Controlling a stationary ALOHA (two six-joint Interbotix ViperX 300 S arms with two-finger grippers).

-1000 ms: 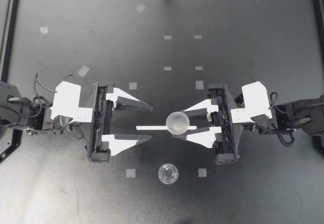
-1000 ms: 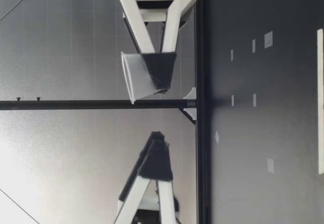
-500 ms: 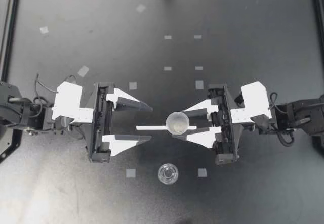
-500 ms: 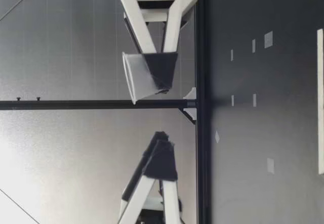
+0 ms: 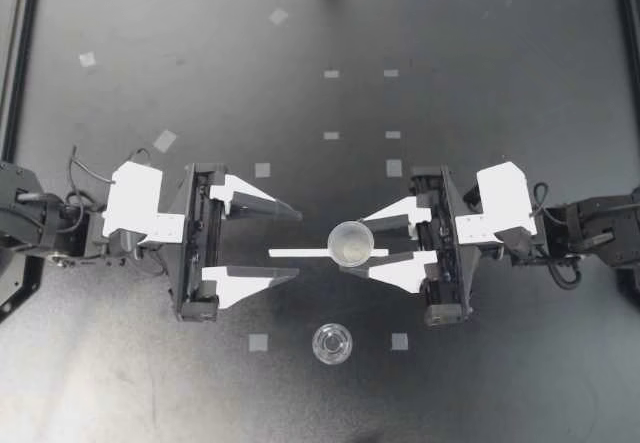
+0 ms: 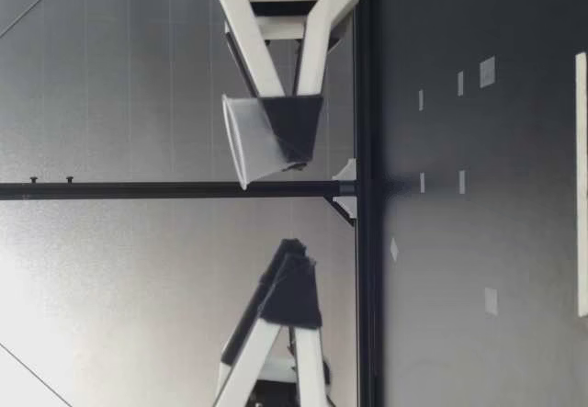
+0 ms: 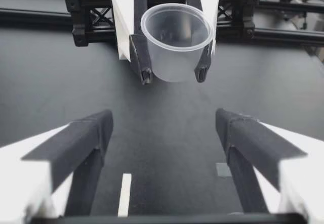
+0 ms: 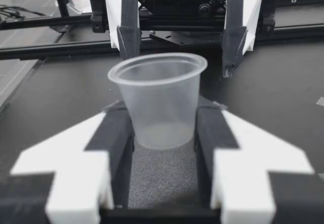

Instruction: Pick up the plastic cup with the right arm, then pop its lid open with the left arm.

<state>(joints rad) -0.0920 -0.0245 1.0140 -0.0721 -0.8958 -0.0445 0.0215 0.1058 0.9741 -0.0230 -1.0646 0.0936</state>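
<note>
**Clear cup pinched in the right gripper, left gripper spread opposite**

A clear cup (image 5: 351, 243) is pinched between the fingers of the right gripper (image 5: 352, 245), which are pressed against its wall from two sides. In the right wrist view the cup (image 8: 158, 97) is seen upright, gripped low on its body, with the wide rim standing free above the fingers. In the low view it (image 6: 262, 141) is carried clear of the bench (image 5: 480, 43), leaning slightly.

The left gripper (image 5: 298, 244) is spread wide and holds nothing. It faces the right gripper, and the cup lies just ahead of its fingertips. From the left wrist view the cup (image 7: 176, 42) is seen ahead of, and centred between, the open fingers.

A second cup (image 5: 332, 343), also clear, stands on the bench to one side of the gap between the two grippers, apart from both arms. A white strip (image 5: 300, 253) lies on the bench under the gap between the two grippers.

The wall of the cup looks thin and soft, so it is judged that too hard a squeeze could buckle it, and too light a one could let it slip or tip, since it is gripped only near the base. With the two grippers so near, fingertip contact could knock the cup askew.
</note>
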